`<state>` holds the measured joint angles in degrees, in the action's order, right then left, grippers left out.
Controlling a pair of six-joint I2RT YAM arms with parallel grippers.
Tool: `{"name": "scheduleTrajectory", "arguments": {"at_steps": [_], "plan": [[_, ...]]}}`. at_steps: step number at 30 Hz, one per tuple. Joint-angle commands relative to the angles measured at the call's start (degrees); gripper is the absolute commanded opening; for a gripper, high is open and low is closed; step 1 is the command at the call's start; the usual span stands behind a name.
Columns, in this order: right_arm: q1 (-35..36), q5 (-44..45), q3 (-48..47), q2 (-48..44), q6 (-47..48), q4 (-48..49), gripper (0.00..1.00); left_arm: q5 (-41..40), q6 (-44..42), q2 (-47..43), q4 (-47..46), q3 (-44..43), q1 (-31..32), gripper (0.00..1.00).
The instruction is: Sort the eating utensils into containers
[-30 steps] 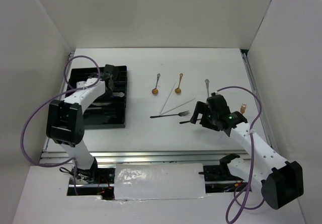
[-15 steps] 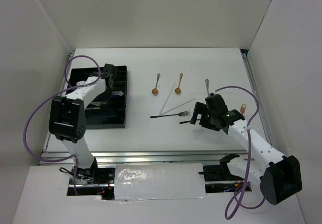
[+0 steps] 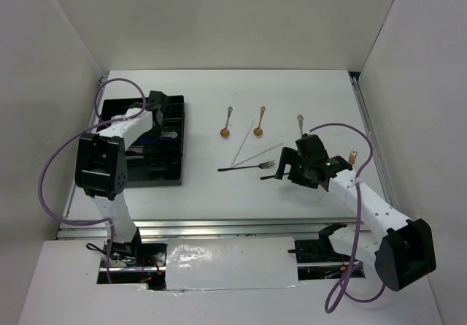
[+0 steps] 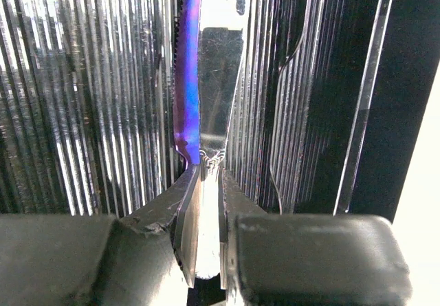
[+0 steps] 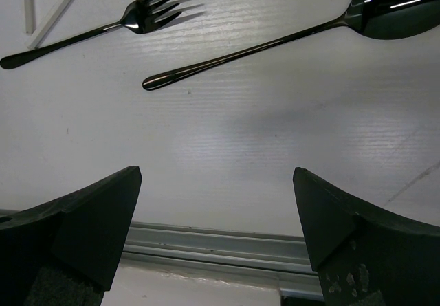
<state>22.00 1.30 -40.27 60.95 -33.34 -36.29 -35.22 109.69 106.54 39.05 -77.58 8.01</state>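
The right gripper (image 5: pixel 216 213) stands wide with nothing between its fingers, over bare table (image 5: pixel 227 141). Just beyond it the black spoon (image 5: pixel 275 41) lies slantwise, handle end toward 11 o'clock and bowl out at 1 o'clock. The fork (image 5: pixel 103 31) lies farther off at 11 o'clock, apart from the spoon, tines pointing toward 2 o'clock. The chopsticks (image 5: pixel 58 3) show past the fork.

The left gripper (image 4: pixel 206 203) is pinched narrow on the handle of the knife (image 4: pixel 199 79), whose plain silver blade runs straight out to 12 o'clock over the ribbed floor of the tray (image 4: pixel 89 100). I cannot tell whether the blade touches that floor.

Two small spoons (image 3: pixel 227 123) lie farthest, at 12 o'clock from the fork.
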Motion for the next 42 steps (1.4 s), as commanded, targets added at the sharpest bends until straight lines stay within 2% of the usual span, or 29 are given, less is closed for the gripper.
{"name": "scheduleTrajectory", "arguments": {"at_steps": [1, 7, 10, 14, 15, 16, 18, 26, 29, 30, 32, 33, 36, 37, 38, 42], "plan": [[0.41, 0.72, -2.97, 0.75, 0.56, 1.66, 1.00, -0.11, -0.88, 1.47, 0.32, -3.27, -0.36, 0.10], [0.50, 0.72, -2.80, 0.75, 0.74, 1.40, 1.00, 0.86, -2.37, 2.18, -0.12, -3.71, -0.54, 0.20], [0.41, 0.72, -2.88, 0.93, 0.74, 1.66, 1.00, 1.12, -2.11, 2.18, 0.50, -3.46, -0.54, 0.28], [0.50, 0.55, -2.80, 0.75, 0.73, 1.75, 1.00, 1.12, -2.20, 1.30, -0.55, -1.96, -0.36, 0.30], [0.50, 0.55, -2.71, 0.66, 0.65, 1.84, 1.00, 1.03, -2.02, 1.30, -0.55, -1.70, -0.19, 0.36], [0.50, 0.55, -2.45, 0.58, 0.56, 1.67, 1.00, 1.03, -2.37, 1.04, -0.64, -1.52, -0.19, 0.37], [0.41, 0.55, -2.36, 0.31, 0.56, 1.75, 1.00, 0.68, -2.64, 0.86, -0.29, -1.96, -0.19, 0.48], [0.41, 0.46, -2.27, -0.48, 0.21, 1.58, 1.00, -1.59, -7.11, -0.90, -1.17, -2.92, 0.51, 0.48], [0.50, 0.54, -2.18, -1.27, 0.03, 1.40, 1.00, -4.57, -14.48, -1.25, -2.22, -7.57, 2.09, 0.49], [0.50, 0.72, -2.18, -1.62, 0.03, 1.49, 1.00, -4.94, -20.86, -1.34, -3.27, -8.45, 3.14, 0.49], [0.50, 0.98, -2.18, -2.32, -0.32, 1.23, 1.00, -4.42, -27.56, -1.25, -6.68, -11.08, 4.72, 0.49], [0.50, 1.77, -2.35, -2.67, -0.32, 1.14, 1.00, -4.07, -35.26, -1.16, -8.18, -11.54, 5.34, 0.49], [0.50, 3.17, -2.62, -4.43, -0.49, 0.52, 1.00, -2.75, -49.18, -1.16, -14.68, -12.42, 8.68, 0.50], [0.50, 3.53, -2.71, -4.96, -0.50, 0.17, 1.00, -1.09, -52.35, -0.38, -16.27, -13.03, 9.12, 0.52], [0.50, 3.88, -2.79, -6.01, -0.58, -0.09, 1.00, 3.88, -58.65, 0.33, -17.59, -13.82, 9.91, 0.53], [0.41, 5.29, -3.32, -7.94, -0.67, -1.23, 1.00, 11.48, -68.10, 7.00, -12.35, -22.24, 12.20, 0.59]]}}
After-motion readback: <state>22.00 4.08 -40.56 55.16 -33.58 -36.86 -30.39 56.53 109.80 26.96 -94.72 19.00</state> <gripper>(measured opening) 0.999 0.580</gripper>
